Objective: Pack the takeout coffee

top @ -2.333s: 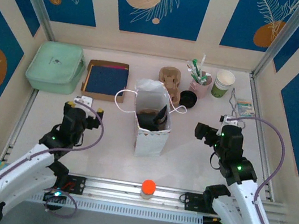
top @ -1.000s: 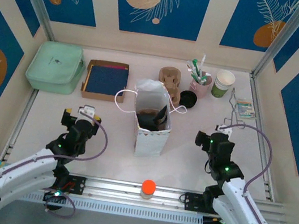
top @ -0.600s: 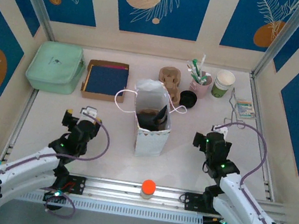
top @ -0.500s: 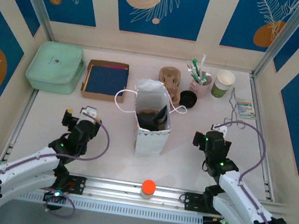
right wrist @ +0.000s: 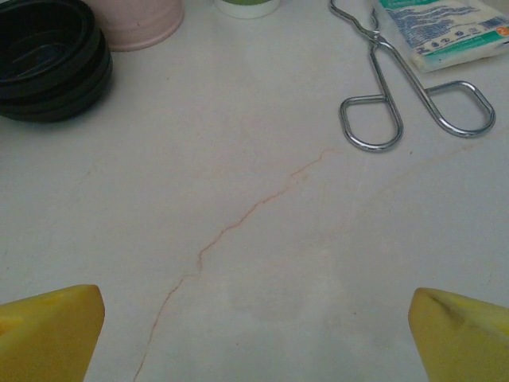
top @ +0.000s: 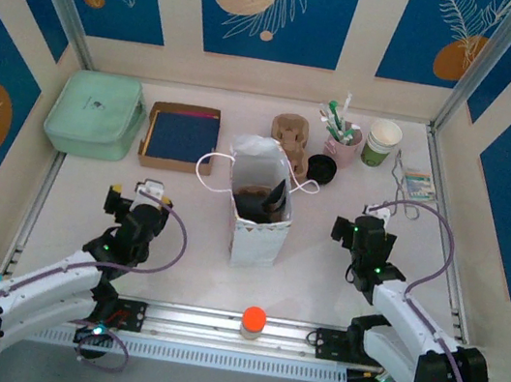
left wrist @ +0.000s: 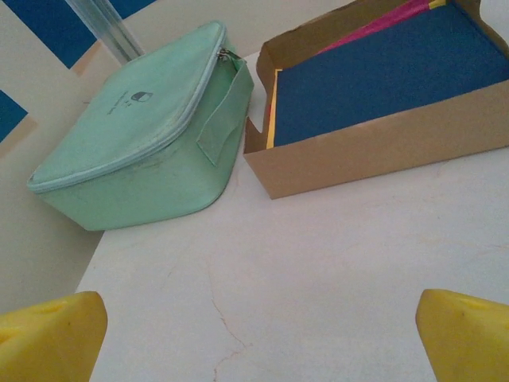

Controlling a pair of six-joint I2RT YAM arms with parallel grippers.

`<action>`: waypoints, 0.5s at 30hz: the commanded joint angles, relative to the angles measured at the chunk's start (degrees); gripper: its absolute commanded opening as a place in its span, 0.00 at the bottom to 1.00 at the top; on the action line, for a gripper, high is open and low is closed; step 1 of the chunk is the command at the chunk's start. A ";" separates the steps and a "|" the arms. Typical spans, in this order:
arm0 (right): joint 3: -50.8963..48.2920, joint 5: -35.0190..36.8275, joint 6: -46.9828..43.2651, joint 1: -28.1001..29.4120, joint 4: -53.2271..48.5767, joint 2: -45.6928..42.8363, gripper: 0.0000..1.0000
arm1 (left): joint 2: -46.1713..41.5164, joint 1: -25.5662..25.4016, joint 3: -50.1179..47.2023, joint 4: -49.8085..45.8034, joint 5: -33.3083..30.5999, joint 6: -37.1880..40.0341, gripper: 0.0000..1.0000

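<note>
White tabletop [top: 319, 280], blue-patterned walls: packing station.
Paper bag [top: 257, 240] at centre; left gripper [left wrist: 258, 334] at 8 o'clock, right gripper [right wrist: 254, 334] at 4 o'clock, both spread wide, empty.

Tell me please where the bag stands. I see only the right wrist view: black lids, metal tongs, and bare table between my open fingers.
Observer: The white paper bag stands upright at the middle of the table, to the left of the right gripper, with its mouth open.
Operator: What is inside it?
Observer: Brown and black contents. I cannot tell what they are.
Operator: And the other arm?
Observer: The left gripper is open and holds nothing. It faces a mint green zip case and a cardboard box of blue sheets.
</note>
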 commanded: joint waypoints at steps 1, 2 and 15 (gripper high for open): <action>1.85 -0.64 -0.32 -0.73 3.04 1.00 0.99 | 0.20 -0.13 -0.79 2.72 -1.58 0.28 0.99; 1.94 -0.72 -0.36 -0.80 3.26 1.27 0.99 | 0.33 -0.05 -0.87 3.08 -1.63 0.31 0.99; 2.30 -1.97 -0.66 -2.46 5.50 3.16 1.00 | 4.94 3.49 -0.72 9.55 1.33 0.97 0.99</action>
